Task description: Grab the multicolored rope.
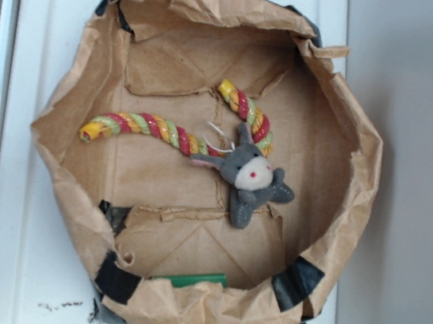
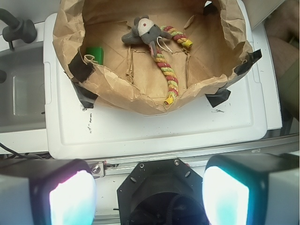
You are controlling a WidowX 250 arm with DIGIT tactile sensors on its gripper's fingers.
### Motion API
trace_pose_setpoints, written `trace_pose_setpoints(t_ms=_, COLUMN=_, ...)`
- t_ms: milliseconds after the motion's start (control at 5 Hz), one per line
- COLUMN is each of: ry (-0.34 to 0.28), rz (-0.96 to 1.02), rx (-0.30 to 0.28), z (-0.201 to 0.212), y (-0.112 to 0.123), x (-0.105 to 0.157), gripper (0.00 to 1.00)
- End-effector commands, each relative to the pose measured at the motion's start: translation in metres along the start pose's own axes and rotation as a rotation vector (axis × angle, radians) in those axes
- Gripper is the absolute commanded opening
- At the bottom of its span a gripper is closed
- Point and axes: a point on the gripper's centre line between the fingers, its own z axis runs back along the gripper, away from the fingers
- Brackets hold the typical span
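Well, the biggest thing here is the white tray (image 1: 17,263), a flat plastic surface filling most of the exterior view. On it sits a brown paper bag (image 1: 358,190), rolled down into a wide, crumpled bowl that takes up the centre of the frame. Patches of black tape (image 1: 115,281) hold its rim at the lower left and lower right, with more at the upper left.

Inside the bag, left of centre and reaching toward the upper middle, lies the multicolored rope (image 1: 145,126), a thick twist of red, yellow and light-green strands. It curves from a cut end at the left, runs right, passes behind the toy, and bends up to a second end near the upper middle. A grey plush donkey (image 1: 248,176) lies just right of centre, its head and ears resting over the rope's bend, touching it. A small green object (image 1: 193,279) peeks out at the bottom edge of the bag's floor, partly hidden by the folded rim.

In the wrist view the bag fills the upper half, and the rope (image 2: 167,77) runs down from the donkey (image 2: 142,32) toward the near rim. The gripper (image 2: 150,192) sits at the bottom of that frame, well apart from the bag; its two fingers (image 2: 70,197) stand wide apart at the lower left and lower right, holding nothing.
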Motion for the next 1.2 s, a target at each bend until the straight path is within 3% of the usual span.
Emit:
trace_pose_setpoints(t_ms=0, ry=0.0, rz=0.0, rx=0.0, z=0.0, y=0.0, x=0.0, gripper=1.0)
trace_pose_setpoints(t_ms=200, ry=-0.051, rz=-0.021, rx=0.022, z=0.005, y=-0.005, x=0.031, gripper=1.0)
trace_pose_setpoints(t_ms=400, ry=-0.028, rz=-0.061, rx=-0.035, z=0.003, y=-0.007, x=0.058, gripper=1.0)
trace_pose_setpoints(t_ms=600, ry=-0.057, rz=-0.117, rx=-0.083, z=-0.013, y=0.001, x=0.082, gripper=1.0)
trace_pose_setpoints(t_ms=1000, ry=-0.057, rz=-0.117, rx=-0.083, z=-0.013, y=0.001, x=0.082, gripper=1.0)
